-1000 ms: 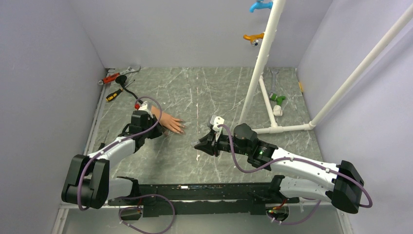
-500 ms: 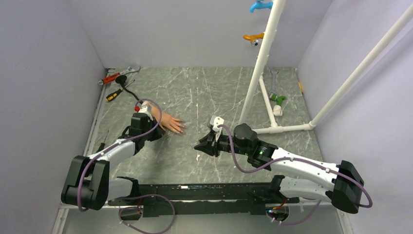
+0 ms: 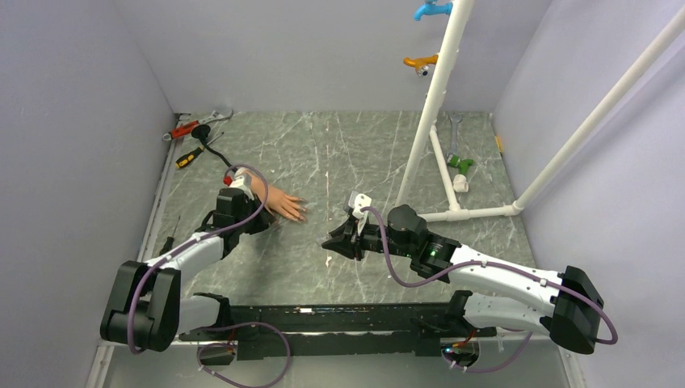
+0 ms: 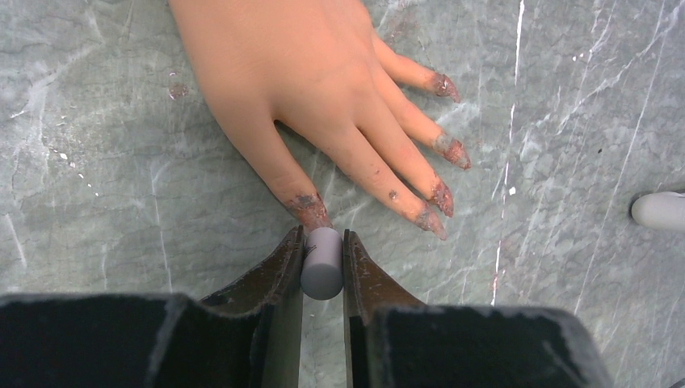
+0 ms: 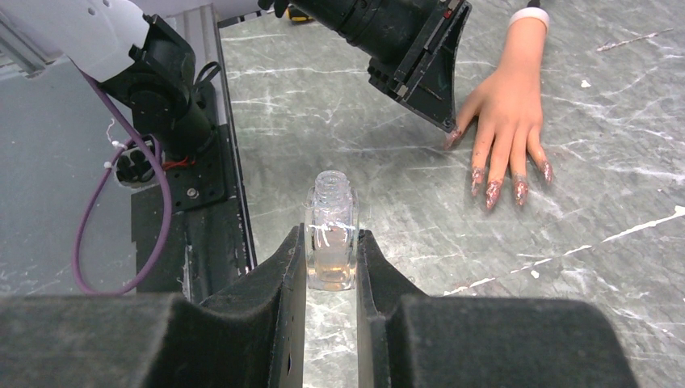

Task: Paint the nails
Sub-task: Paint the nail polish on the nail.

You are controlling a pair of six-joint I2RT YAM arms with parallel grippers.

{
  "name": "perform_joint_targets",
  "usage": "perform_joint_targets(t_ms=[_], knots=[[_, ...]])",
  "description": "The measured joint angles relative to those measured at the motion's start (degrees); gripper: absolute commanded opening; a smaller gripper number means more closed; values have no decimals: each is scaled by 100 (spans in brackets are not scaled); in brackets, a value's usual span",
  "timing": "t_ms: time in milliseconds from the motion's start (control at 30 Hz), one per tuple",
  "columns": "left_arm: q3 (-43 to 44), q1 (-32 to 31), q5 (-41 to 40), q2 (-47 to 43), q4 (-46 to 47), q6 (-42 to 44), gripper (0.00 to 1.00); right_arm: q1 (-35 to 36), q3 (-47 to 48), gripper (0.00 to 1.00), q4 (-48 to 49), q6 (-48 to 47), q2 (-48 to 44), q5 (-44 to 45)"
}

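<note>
Mannequin hand (image 3: 279,202), flesh-coloured, lying palm down on the grey marbled bench (image 3: 339,153), left of centre, fingers spread toward the right.

Its nails (image 4: 452,151) are small, smeared a patchy reddish-pink that spills onto the fingertips. The left arm reaches low over the wrist. The left gripper (image 4: 323,238) has its jaws pinching a small white cylinder (image 4: 322,267) right at the thumb's nail. Near centre, the right arm stretches leftward, and the right gripper (image 5: 331,242) has its jaws clamped on a small clear bottle (image 5: 331,230), uncapped.
</note>
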Motion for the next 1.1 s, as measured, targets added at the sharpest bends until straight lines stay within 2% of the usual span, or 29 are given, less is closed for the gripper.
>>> perform_joint_targets(t_ms=[767, 1100], knots=[[-155, -2, 267, -101, 127, -2, 0, 0, 0, 0, 0, 0, 0, -4], [-131, -42, 396, -599, -83, -26, 0, 0, 0, 0, 2, -2, -2, -4]])
